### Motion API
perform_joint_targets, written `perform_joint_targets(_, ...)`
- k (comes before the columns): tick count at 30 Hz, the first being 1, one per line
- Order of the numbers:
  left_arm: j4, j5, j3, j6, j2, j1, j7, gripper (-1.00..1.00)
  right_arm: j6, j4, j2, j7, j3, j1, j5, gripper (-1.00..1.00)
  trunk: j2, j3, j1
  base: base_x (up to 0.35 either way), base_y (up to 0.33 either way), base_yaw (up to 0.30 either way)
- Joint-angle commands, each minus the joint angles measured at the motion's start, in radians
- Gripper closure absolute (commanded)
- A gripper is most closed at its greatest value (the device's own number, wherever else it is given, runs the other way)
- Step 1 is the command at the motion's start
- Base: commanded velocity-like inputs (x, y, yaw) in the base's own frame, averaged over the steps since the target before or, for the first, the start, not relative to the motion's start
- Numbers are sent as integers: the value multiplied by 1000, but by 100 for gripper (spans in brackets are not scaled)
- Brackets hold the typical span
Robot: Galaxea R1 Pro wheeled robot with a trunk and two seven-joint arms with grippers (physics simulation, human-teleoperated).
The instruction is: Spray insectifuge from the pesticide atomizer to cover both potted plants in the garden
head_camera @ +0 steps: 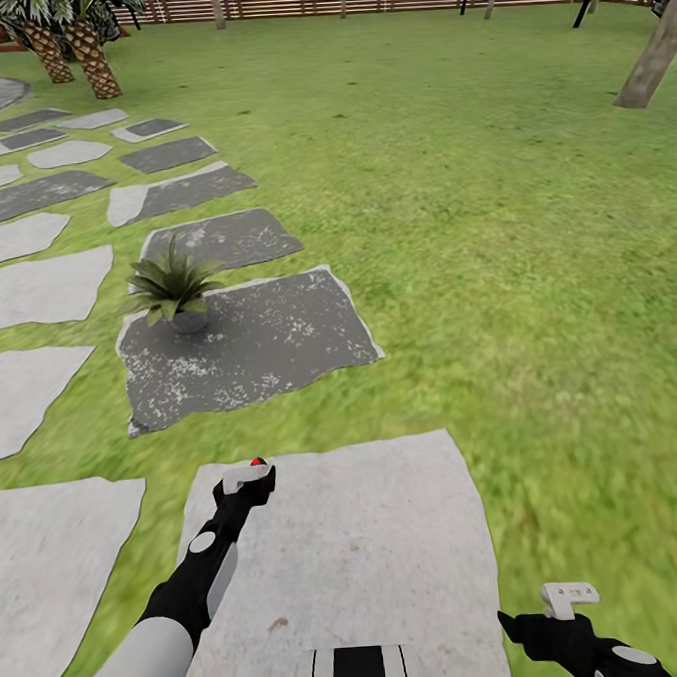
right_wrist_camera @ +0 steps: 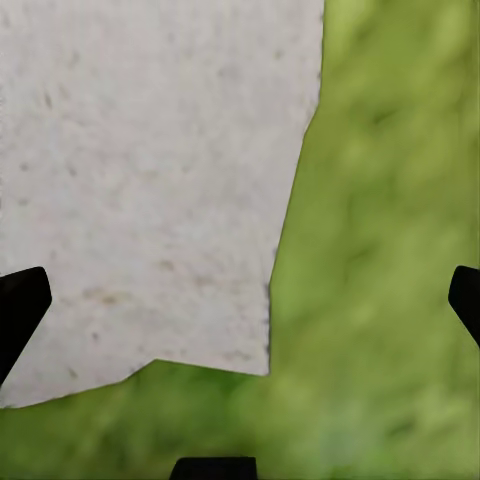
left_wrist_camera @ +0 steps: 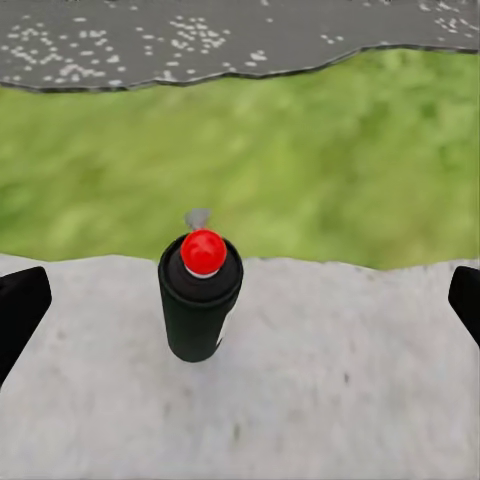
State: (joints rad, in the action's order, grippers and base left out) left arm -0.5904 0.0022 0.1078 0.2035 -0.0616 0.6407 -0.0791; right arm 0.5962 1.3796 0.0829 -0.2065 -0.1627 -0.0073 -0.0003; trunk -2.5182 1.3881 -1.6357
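Atomizer upright on pale slab [head_camera: 391,536] | pesticide atomizer [left_wrist_camera: 200,300] dead ahead of left gripper [left_wrist_camera: 240,300], between spread fingers, untouched, long axis vertical | potted plant [head_camera: 172,285] at 12 o'clock beyond, on dark slab [head_camera: 279,342] | right gripper [right_wrist_camera: 240,300] open, well off at 3 o'clock, empty | left arm nearer.

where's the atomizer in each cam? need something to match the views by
Head view: pesticide atomizer lower left of centre, its red top peeking past the left gripper, at the pale slab's far edge.
Left wrist view: centre frame, upright on the slab, between the spread fingers.
Right wrist view: not in it.
Shared landmark: the pale slab, bordered by grass.
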Motion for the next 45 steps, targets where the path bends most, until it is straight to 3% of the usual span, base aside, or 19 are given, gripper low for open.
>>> perform_joint_targets(1,0,1,7,2,-1,1,-8,-100,5,1,0,-5,-1,0,0,-100,0,1,0,85,0,0)
perform_joint_targets(29,0,1,7,16,-1,1,-8,-100,5,1,0,-5,-1,0,0,-100,0,1,0,60,35,0)
perform_joint_targets(42,0,1,6,16,-1,1,-8,-100,5,1,0,-5,-3,0,0,-100,-3,62,-6,0,0,0)
perform_joint_targets(45,0,1,6,16,-1,1,-8,-100,5,1,0,-5,-2,0,0,-100,-3,67,-6,0,0,0)
